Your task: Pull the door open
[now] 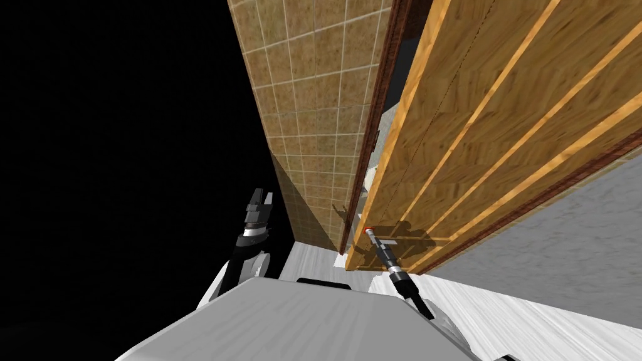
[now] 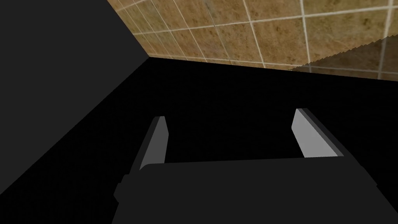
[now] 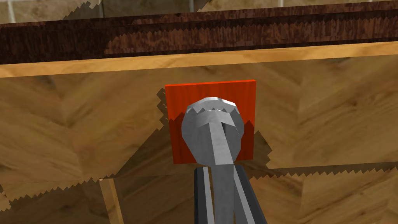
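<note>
Door (image 1: 501,125) of light wood stands right in front of the right tool (image 1: 374,237), a bit open from its dark frame (image 1: 376,125). This tool pinches the grey handle (image 3: 212,120) on a red plate (image 3: 186,97). The left tool (image 2: 229,132) is spread wide, near the tiled wall (image 1: 301,94).

The wooden door (image 1: 501,113) stands ajar from its dark frame (image 1: 376,106) beside a tiled wall (image 1: 307,94) — right claw (image 1: 378,244) at its handle (image 1: 372,234), left claw (image 1: 263,197) raised against a black area (image 1: 113,156).
</note>
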Available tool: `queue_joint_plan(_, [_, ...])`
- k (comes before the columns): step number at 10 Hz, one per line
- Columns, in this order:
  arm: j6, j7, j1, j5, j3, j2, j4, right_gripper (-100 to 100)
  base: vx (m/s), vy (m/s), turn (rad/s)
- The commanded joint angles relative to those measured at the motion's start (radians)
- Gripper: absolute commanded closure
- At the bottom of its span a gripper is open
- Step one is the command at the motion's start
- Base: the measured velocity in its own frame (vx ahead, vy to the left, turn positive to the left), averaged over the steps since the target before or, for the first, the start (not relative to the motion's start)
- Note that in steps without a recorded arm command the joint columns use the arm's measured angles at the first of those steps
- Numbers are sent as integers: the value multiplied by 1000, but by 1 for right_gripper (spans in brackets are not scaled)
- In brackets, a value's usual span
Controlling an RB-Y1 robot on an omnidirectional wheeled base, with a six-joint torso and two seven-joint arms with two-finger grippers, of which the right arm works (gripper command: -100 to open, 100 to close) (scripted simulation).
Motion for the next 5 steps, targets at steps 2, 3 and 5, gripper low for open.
queue_joint_plan(2, [-22, -8, 16, -4, 4, -8, 10, 100, -102, -37, 128])
queue_joint_plan(3, [-37, -13, 25, -8, 6, -15, 16, 100, -187, -65, 247])
queue_joint_plan(5, [-55, -19, 36, -13, 7, -24, 23, 100, -141, -48, 104])
